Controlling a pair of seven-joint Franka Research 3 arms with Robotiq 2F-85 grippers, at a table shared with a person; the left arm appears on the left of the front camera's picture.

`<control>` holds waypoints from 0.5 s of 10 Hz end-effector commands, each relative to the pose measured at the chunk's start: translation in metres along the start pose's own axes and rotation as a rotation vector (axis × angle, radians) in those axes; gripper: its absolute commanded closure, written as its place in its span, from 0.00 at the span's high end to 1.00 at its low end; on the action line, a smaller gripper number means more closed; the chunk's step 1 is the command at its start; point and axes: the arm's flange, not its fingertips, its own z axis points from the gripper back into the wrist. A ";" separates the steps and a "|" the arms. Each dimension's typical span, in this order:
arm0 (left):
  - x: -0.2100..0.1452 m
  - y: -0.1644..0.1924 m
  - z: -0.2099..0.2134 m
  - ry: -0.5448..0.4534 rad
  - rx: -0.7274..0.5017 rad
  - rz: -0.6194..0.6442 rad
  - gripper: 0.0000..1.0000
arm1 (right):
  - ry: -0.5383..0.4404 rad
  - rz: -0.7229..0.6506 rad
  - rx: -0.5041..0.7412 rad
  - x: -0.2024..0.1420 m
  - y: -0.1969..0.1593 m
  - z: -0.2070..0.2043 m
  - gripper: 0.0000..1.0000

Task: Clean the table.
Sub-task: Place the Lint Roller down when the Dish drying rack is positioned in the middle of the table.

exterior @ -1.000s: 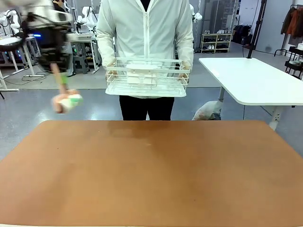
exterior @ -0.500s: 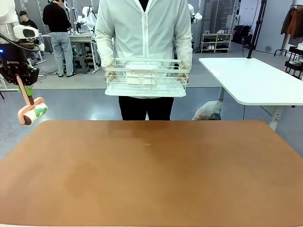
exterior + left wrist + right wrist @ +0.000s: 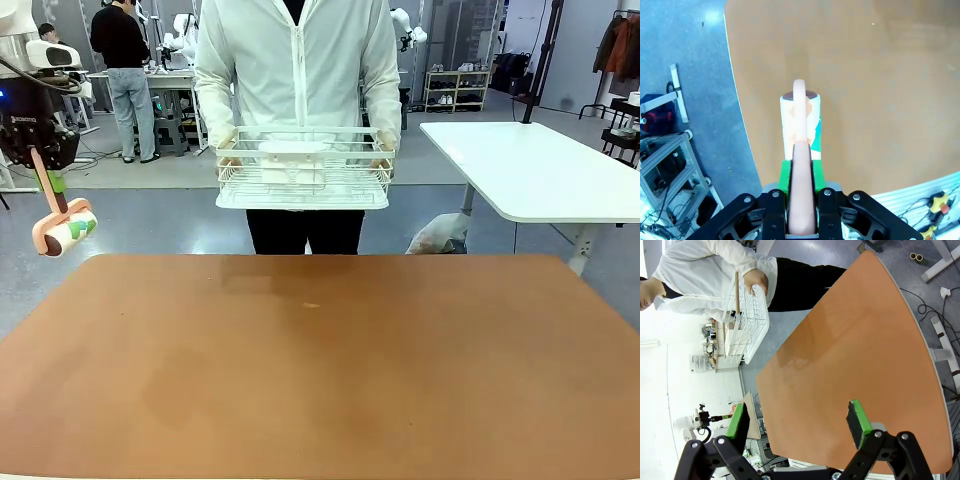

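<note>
worktop: the reddish-brown worktop (image 3: 320, 380) is in front of us, bare except a small speck (image 3: 311, 305) near the far middle.
left jaws: clamped on the handle (image 3: 801, 165) of a lint roller (image 3: 66, 230), which hangs in the air above the left part of the worktop.
right jaws: spread wide, empty, above the worktop.
risk 1: we land on the rounded edge and the roller tips off the side.
risk 2: the thin handle twists in our grip once pressed.
risk 3: a long stroke reaches the person holding the wire rack (image 3: 303, 170) at the far edge.

Open table (image 3: 320, 380); lint roller (image 3: 66, 232) at left
</note>
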 end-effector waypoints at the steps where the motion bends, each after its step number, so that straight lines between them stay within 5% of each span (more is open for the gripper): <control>1: 0.002 0.004 0.004 0.014 0.000 -0.013 0.21 | -0.004 0.019 0.018 0.001 0.001 0.001 1.00; 5: 0.002 0.004 0.004 0.014 0.000 -0.013 0.21 | -0.004 0.019 0.018 0.001 0.001 0.001 1.00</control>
